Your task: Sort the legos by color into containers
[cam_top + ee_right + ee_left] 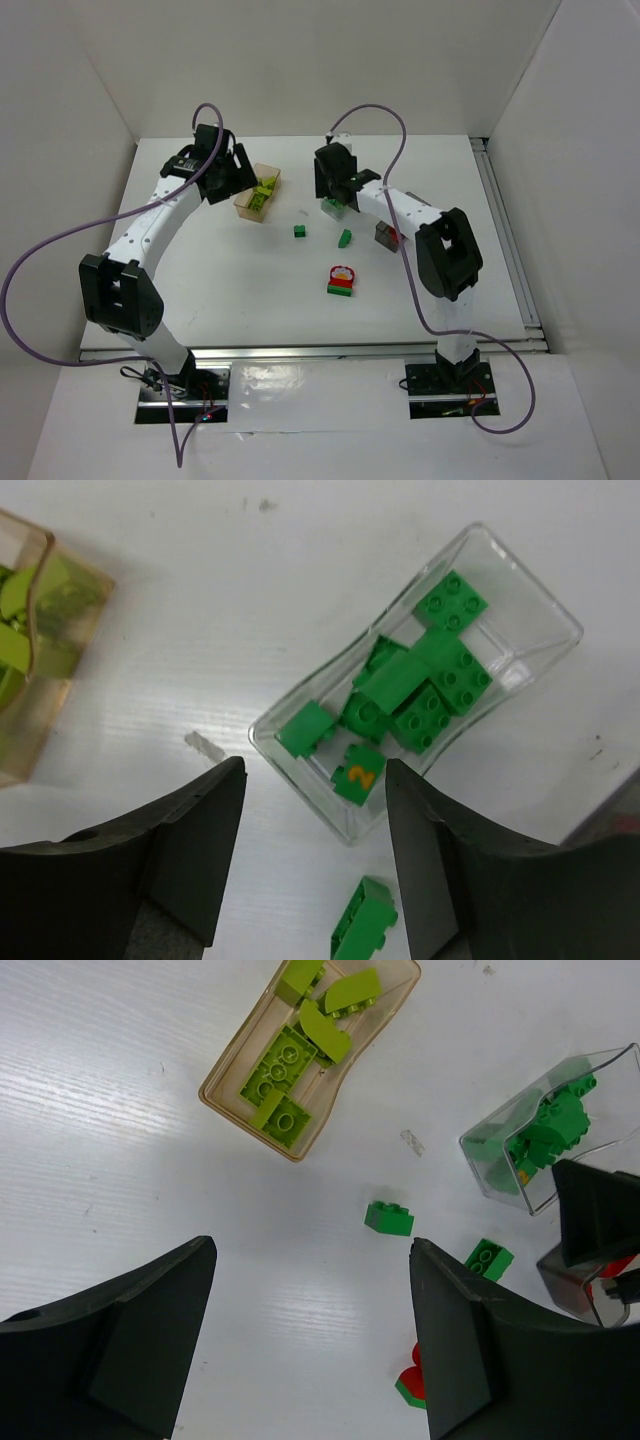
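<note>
Gaping empty, the right end effector (pixel 312 785) hovers over the clear tub (pixel 558 630) of dark green bricks (pixel 425 685), while the left end effector (pixel 312 1260), wide open, holds nothing near the amber tub (pixel 216 1092) of lime bricks (pixel 285 1065).

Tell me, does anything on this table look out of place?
Yes. A dark green brick and a second dark green brick lie loose on the table, outside the clear tub holding the other dark green ones. Nearer the arms, a red-and-green stack stands unsorted, its colours joined.
</note>
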### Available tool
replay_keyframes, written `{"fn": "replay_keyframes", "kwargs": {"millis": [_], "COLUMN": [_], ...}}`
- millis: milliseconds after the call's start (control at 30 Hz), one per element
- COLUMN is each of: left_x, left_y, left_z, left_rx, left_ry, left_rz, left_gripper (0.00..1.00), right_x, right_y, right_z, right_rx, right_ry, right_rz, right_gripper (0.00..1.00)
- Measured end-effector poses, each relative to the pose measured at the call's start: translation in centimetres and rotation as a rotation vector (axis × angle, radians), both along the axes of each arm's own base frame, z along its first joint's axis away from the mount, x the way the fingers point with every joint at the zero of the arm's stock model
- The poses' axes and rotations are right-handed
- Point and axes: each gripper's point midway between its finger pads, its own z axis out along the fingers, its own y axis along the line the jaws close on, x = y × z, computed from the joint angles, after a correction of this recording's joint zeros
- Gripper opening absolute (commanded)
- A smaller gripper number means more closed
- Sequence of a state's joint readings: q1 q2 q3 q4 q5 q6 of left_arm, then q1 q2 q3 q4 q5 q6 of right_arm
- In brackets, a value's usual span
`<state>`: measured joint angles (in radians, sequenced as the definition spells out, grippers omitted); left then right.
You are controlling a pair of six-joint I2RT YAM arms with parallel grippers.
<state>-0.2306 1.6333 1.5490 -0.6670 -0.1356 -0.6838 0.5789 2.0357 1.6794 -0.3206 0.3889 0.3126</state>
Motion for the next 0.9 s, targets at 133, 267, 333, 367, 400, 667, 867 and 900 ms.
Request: {"fn": "replay_keyframes", "kwargs": {"millis": [133,267,333,367,400,667,867,900], "left_x": [0.0,0.0,0.0,0.0,0.0,-0.1,-0.1,-0.1], "left_y": [0.0,0.0,0.0,0.0,0.0,0.2,0.4,0.5], "left_z": [0.0,0.0,0.0,0.0,0.0,-0.1,-0.1,-0.2], "left_rx": [0.001,0.002,0.002,0.002,0.002,0.008,0.012,0.012], "left_ry": [0.001,0.002,0.002,0.002,0.002,0.005,0.007,0.008], "left_rz": [0.001,0.001,0.001,0.001,0.001,0.004,0.009,0.01], "left_gripper": [0.86,0.86,0.86,0.86,0.86,0.86,0.86,0.86], "right_x": [-2.8,-6.5,-7.9,-8.5,-8.9,-7.4,-7.3,-7.4], "right_y": [0.8,3.8,5.2,5.8,6.4,8.7,9.1,9.2], "right_z": [-1.7,-3.6,-4.3,-4.4,-4.5,-6.7,-10.0,-10.3], "right_rx": [-0.009,0.002,0.009,0.012,0.02,0.027,-0.001,-0.003], "right_ry": [0.052,0.12,0.145,0.154,0.16,0.191,0.242,0.249], "right_rz": [0.055,0.177,0.227,0.249,0.268,0.282,0.279,0.277], "right_gripper": [0.69,0.86,0.89,0.89,0.91,0.85,0.66,0.63]}}
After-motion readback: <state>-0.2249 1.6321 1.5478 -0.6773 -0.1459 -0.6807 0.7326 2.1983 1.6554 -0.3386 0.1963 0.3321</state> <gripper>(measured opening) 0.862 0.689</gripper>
